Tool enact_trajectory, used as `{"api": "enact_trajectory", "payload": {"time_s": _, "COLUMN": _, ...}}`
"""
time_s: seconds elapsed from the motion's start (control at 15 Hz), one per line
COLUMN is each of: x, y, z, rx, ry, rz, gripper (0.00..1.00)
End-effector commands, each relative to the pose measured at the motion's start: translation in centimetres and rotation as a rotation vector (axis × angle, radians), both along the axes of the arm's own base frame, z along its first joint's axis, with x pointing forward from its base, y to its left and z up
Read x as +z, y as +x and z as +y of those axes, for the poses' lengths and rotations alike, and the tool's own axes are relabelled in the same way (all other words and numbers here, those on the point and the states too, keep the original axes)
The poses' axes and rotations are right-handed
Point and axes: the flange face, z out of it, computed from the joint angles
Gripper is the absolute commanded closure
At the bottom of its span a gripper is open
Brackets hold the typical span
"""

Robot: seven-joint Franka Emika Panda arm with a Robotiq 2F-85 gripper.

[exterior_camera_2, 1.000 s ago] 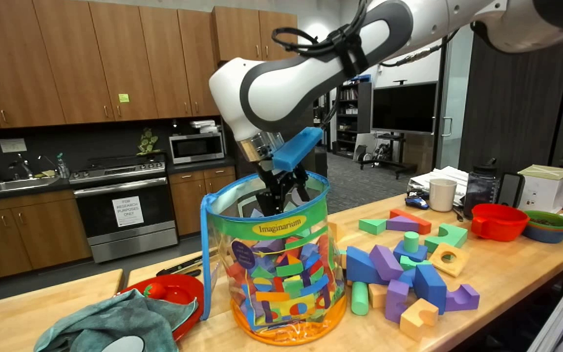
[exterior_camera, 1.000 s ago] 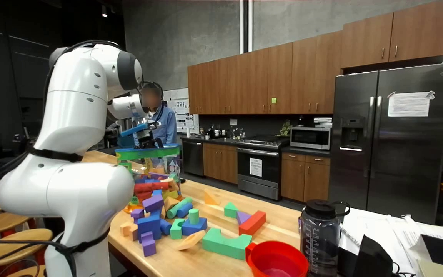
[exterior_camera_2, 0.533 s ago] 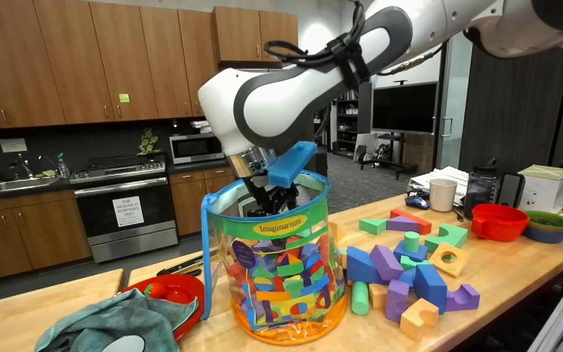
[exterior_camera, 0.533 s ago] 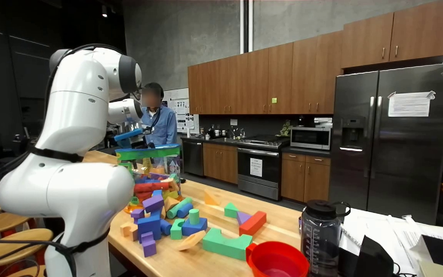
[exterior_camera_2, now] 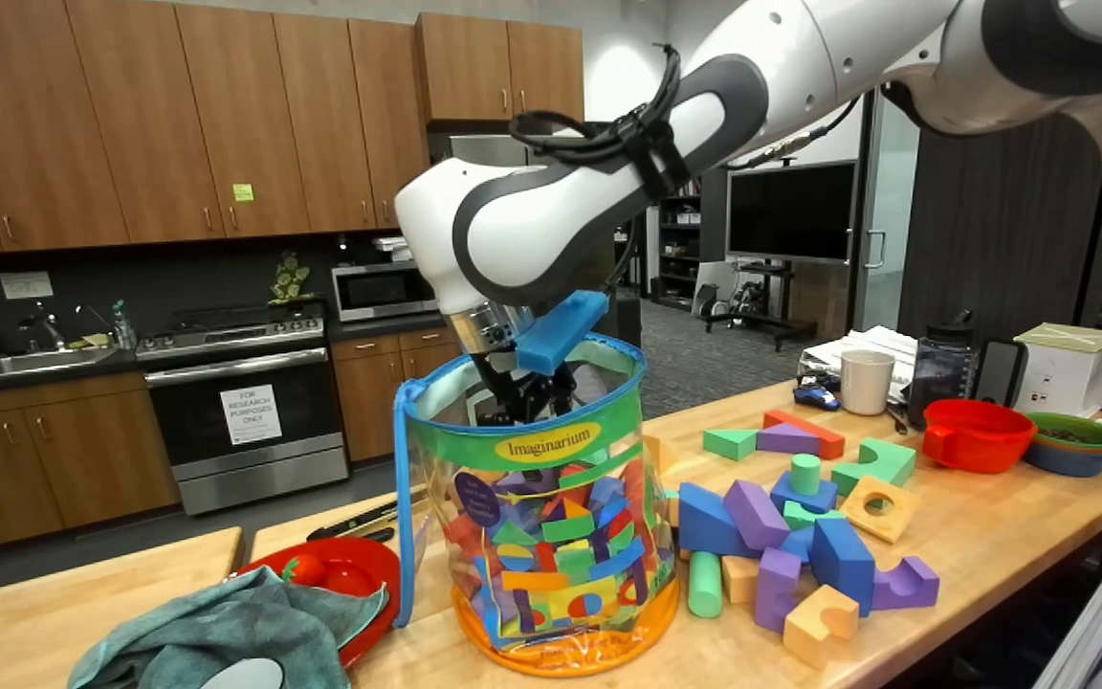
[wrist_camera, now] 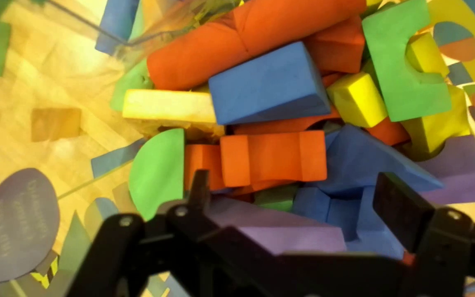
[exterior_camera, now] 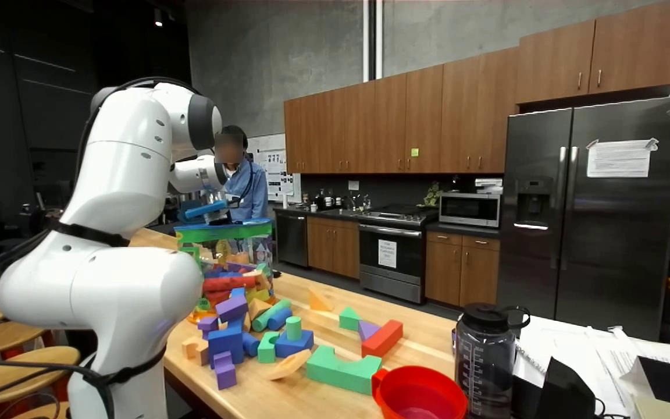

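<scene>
Hanging inside the mouth of the bag [exterior_camera_2: 444, 448], clear-walled and upright on the counter [exterior_camera_2: 1020, 517]: one pincer [wrist_camera: 294, 181], mine, fingers spread wide, nothing gripped; whether a fingertip touches anything, I cannot tell.

Inside the bag, nearest my pincer: one orange-red notched block [wrist_camera: 276, 159], facing the gap between my fingers; one pale purple block [wrist_camera: 295, 237], partly hidden by my own linkage; one blue slanted block [wrist_camera: 369, 165]; one green half-round [wrist_camera: 159, 173].

Outside the bag, just beside its base: one green cylinder [exterior_camera_2: 704, 584]; farther from it, one tan notched block [exterior_camera_2: 804, 633]. On the bag's opposite side: one red plate [exterior_camera_2: 374, 569], partly covered by a cloth [exterior_camera_2: 226, 627].

Hazards, in my judgement: neighbours lie so close that closing could catch two at once, or a mere corner, and the hold would slip; pressing straight down could wedge a piece deeper; the blue bar [exterior_camera_2: 562, 332] on my wrist could snag the bag's rim if I dip or tilt, crumpling the wall or tipping everything over
</scene>
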Motion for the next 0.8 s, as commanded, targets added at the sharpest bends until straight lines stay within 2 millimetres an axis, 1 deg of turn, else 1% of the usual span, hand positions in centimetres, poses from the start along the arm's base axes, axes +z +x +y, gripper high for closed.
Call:
{"api": "enact_trajectory", "payload": {"time_s": 0.0, "x": -0.2, "y": 2.0, "z": -0.3, "rx": 0.056, "ry": 0.059, "rz": -0.009, "gripper": 0.0}}
{"api": "enact_trajectory", "payload": {"time_s": 0.27, "x": -0.8, "y": 3.1, "z": 0.1, "rx": 0.117, "ry": 0.092, "rz": -0.018, "gripper": 0.0}}
{"api": "enact_trajectory", "payload": {"time_s": 0.47, "x": -0.4, "y": 3.6, "z": 0.6, "rx": 0.187, "ry": 0.158, "rz": -0.043, "gripper": 0.0}}
{"api": "enact_trajectory", "payload": {"time_s": 0.67, "x": -0.2, "y": 4.1, "z": 0.5, "rx": 0.207, "ry": 0.233, "rz": -0.056, "gripper": 0.0}}
{"api": "enact_trajectory", "payload": {"time_s": 0.73, "x": -0.7, "y": 4.0, "z": 0.4, "rx": 0.207, "ry": 0.185, "rz": -0.036, "gripper": 0.0}}
